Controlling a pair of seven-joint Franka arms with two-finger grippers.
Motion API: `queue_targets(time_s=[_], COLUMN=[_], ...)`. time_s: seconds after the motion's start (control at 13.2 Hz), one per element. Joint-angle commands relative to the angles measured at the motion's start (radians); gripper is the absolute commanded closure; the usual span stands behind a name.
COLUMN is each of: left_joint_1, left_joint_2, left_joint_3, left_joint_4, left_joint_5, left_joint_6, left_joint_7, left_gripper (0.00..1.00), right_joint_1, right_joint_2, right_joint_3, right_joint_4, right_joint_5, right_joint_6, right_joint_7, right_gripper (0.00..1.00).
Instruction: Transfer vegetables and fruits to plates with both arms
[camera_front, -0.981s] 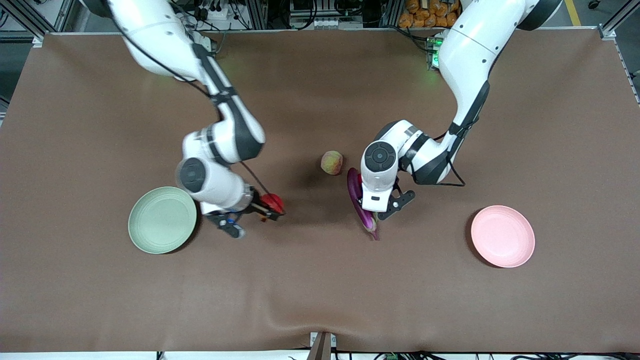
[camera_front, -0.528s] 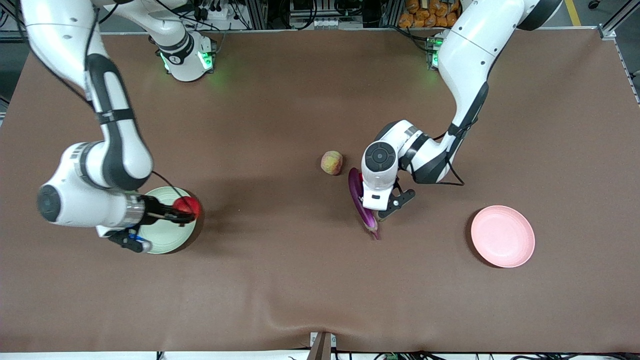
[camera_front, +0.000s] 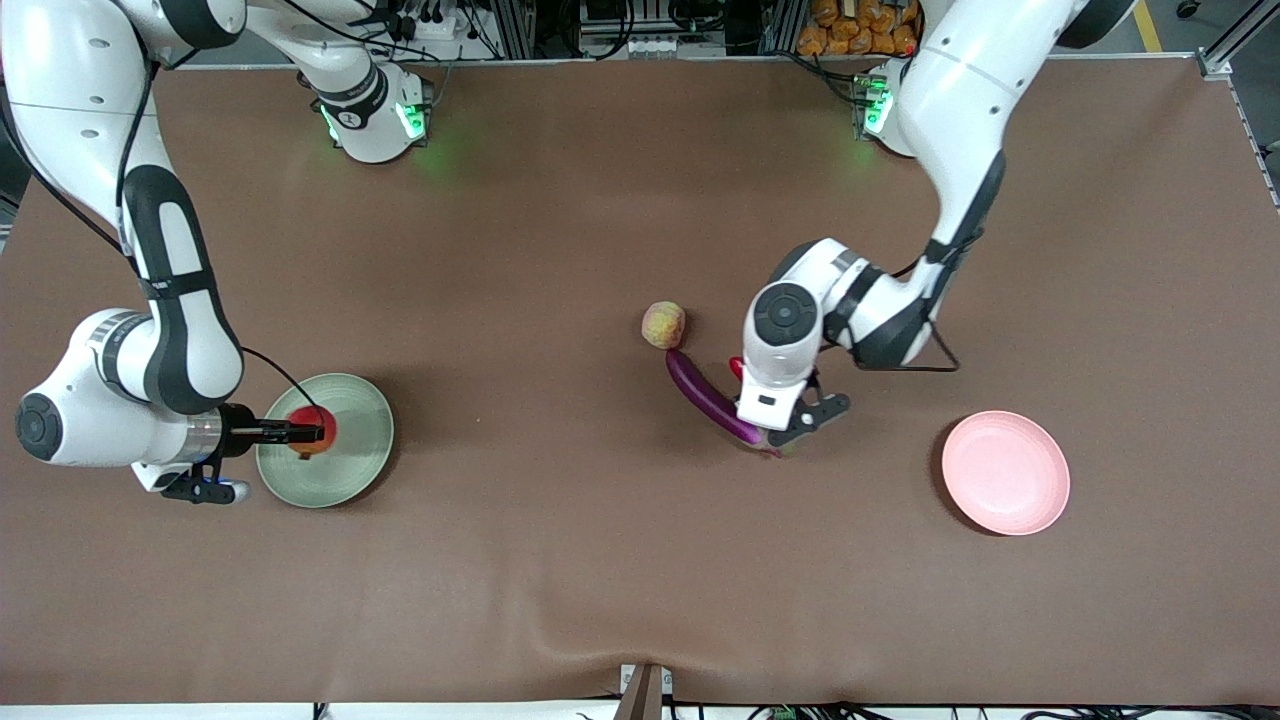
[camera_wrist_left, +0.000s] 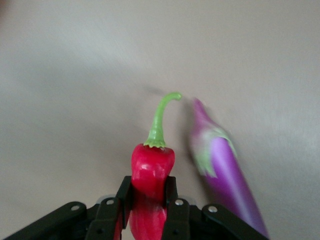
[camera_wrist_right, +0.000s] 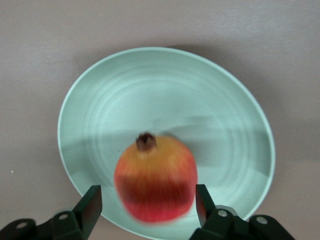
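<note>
My right gripper (camera_front: 300, 433) is over the pale green plate (camera_front: 350, 395), fingers open on either side of the red-orange pomegranate (camera_front: 314, 431). In the right wrist view the pomegranate (camera_wrist_right: 156, 177) sits between the spread fingers of the right gripper (camera_wrist_right: 148, 202) without touching them, over the plate (camera_wrist_right: 165, 95). My left gripper (camera_front: 775, 432) is shut on the red chili pepper (camera_wrist_left: 151, 172), low over the table beside the purple eggplant (camera_front: 705, 395). The eggplant's stem end (camera_wrist_left: 227, 175) lies next to the chili. The peach (camera_front: 663, 324) lies at the eggplant's other end. The pale pink plate (camera_front: 1005, 472) holds nothing.
The brown table mat (camera_front: 620, 560) is bare between the two plates and toward the front camera. A small wrinkle in it shows near the front edge (camera_front: 560, 625). Both arm bases (camera_front: 375, 115) stand at the farthest edge.
My right arm swung the pomegranate from mid-table to over the green plate and opened its fingers. My left gripper shifted slightly toward the pink plate, and the eggplant turned on the table.
</note>
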Motion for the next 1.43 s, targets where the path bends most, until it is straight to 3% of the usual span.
queue_targets(time_s=[0.0,0.23,0.45,0.68,0.98,1.36], left_joint_1=[0.107,0.283,0.432,0.469,0.538,0.548], left_joint_2=[-0.1,-0.119,-0.078,0.02,0.122,0.173], left_joint_3=[-0.007,-0.007,-0.008,-0.002,0.003,0.004], left_joint_4=[-0.039,-0.042,-0.009,0.069,0.139,0.195], left_joint_5=[0.011,0.014,0.02,0.023,0.014,0.017], left_joint_6=[-0.091,-0.091,-0.006,0.068,0.139,0.148], left_joint_7=[0.206,0.474,0.68,0.755,0.94,0.966], left_gripper=[1.0,1.0,1.0,1.0,1.0,1.0], right_joint_1=[0.03,0.165,0.338,0.504,0.679,0.862], right_joint_2=[-0.02,-0.067,-0.076,-0.073,0.015,0.063], right_joint_3=[0.019,0.019,0.019,0.019,0.02,0.019], right_joint_4=[0.013,0.003,0.011,0.023,0.097,0.108], right_joint_5=[-0.01,-0.007,-0.007,-0.007,-0.004,-0.019], right_joint_6=[-0.063,-0.1,-0.091,-0.022,0.119,0.314], right_joint_7=[0.059,0.351,0.675,0.992,1.359,1.492], right_gripper=[0.0,0.0,0.0,0.0,0.0,0.0])
